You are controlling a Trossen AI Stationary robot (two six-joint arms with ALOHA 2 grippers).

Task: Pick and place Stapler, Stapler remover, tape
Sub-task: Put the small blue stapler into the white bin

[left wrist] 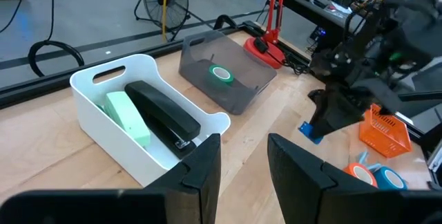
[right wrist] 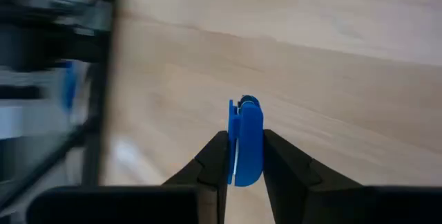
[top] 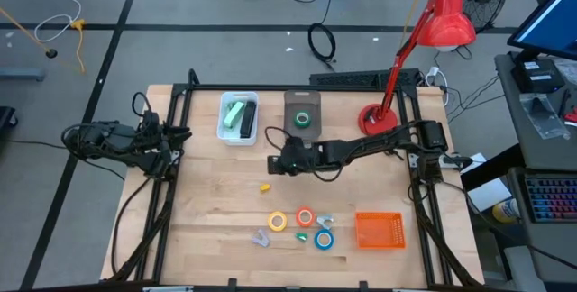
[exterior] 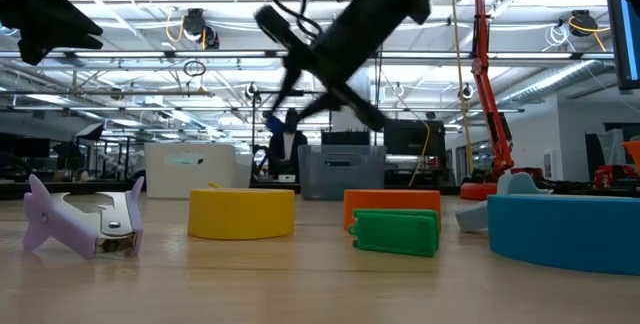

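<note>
My right gripper [top: 273, 162] is over the table's middle, pointing toward the left edge, and is shut on a small blue stapler. At the left edge my left gripper [left wrist: 242, 162] waits, open. A white bin [top: 224, 128] holds a green stapler [left wrist: 129, 117] and a black stapler [left wrist: 164, 111]. A green tape roll [left wrist: 220, 74] lies flat in a grey bin [top: 302, 135]. Near the front edge lie the yellow [top: 278, 222], orange-red [top: 305, 217] and blue [top: 324, 239] tape rolls, a lilac staple remover [exterior: 80, 219] and a small green stapler [exterior: 395, 232]. My right gripper pinches the small blue stapler between its two fingers [right wrist: 214, 158], on its flat sides [right wrist: 246, 163]. The stapler's rounded end [right wrist: 247, 105] sticks out past the fingertips. The fingers slant down, coming from the table's right side. The stapler is lifted clear of the table.
An orange basket [top: 379, 230] stands at the near right. A red desk lamp [top: 379, 119] stands at the far right corner. A small yellow piece [top: 265, 186] lies on the wood near the middle. Bare wood lies between the bins and the tape rolls.
</note>
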